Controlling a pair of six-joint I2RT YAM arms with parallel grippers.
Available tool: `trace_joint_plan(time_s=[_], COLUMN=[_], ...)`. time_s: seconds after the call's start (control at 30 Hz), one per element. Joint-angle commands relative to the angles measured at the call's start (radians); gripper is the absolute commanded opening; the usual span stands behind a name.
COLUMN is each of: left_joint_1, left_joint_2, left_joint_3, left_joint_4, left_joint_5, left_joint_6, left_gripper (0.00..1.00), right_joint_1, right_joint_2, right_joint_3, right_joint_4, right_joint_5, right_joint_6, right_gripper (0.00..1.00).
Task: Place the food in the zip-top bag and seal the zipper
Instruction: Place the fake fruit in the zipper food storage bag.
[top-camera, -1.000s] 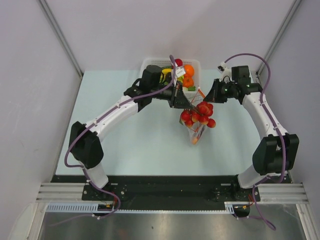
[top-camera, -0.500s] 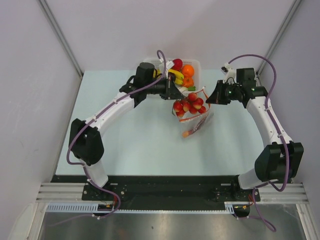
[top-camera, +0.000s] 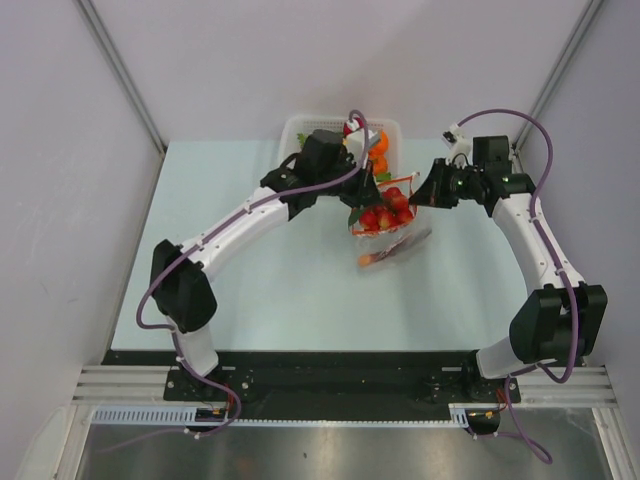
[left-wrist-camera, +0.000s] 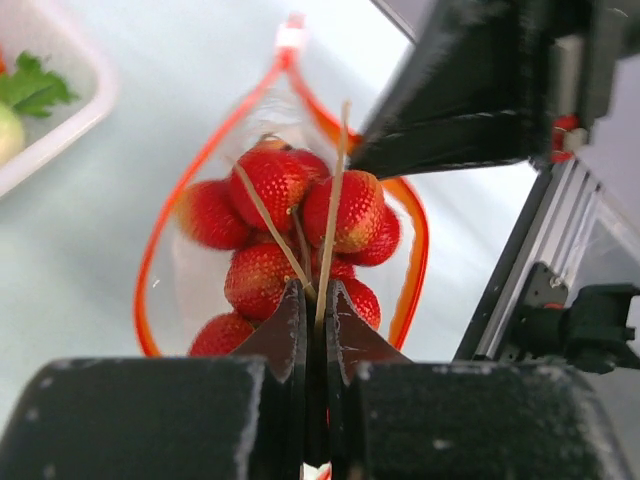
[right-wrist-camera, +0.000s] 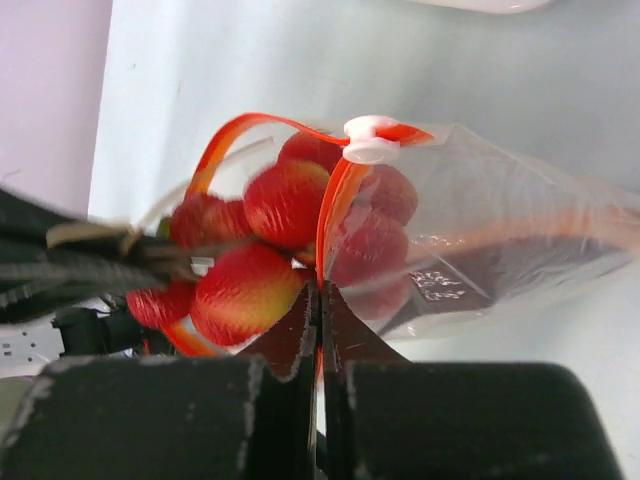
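Red berries, stems pinched in left tool, sit in bag mouth; right tool clamps zipper.

Top view: basket behind zip-top bag mostly covered by left arm; orange piece at bag's near end too small to identify. Left wrist: lowest berries in bag mouth hidden behind left claw. Right wrist: berries blurred; dark item deeper in bag indistinct
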Motion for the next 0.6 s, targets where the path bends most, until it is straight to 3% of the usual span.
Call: trace_joint_plan(time_s=[0.0, 0.33, 0.4, 0.53, 0.57], left_joint_1=[-0.076, -0.12, -0.12, -0.099, -0.088], left_joint_2=[0.018, 0.084, 0.086, 0.04, 0.026], left_joint_3=[0.093, 0.13, 0.144, 0.164, 0.161], left_joint_4=[-0.032, -0.057, -0.067, -0.074, -0.07], left_joint_5=[-0.096, -0.243, -0.256, -0.181, -0.12], left_joint_6=[0.123, 0.178, 0.179, 0.163, 0.152], left_gripper=[0.0, 0.03, 0.13, 0.6, 0.65], right_joint_1=[0.0, -0.024, -0.026, -0.035, -0.034], right_joint_2=[-0.036, -0.061, -0.065, -0.07, -0.071], right_joint_3=[0.011, -0.01, -0.018, -0.024, -0.024], right_joint_4=[0.058, 0.068, 0.071, 0.07, 0.07], right_joint_5=[-0.055, -0.104, -0.114, -0.123, -0.123], right_joint_6=[0.067, 0.091, 0.09, 0.084, 0.085], right_gripper=[0.0, 0.0, 0.0, 0.0, 0.0])
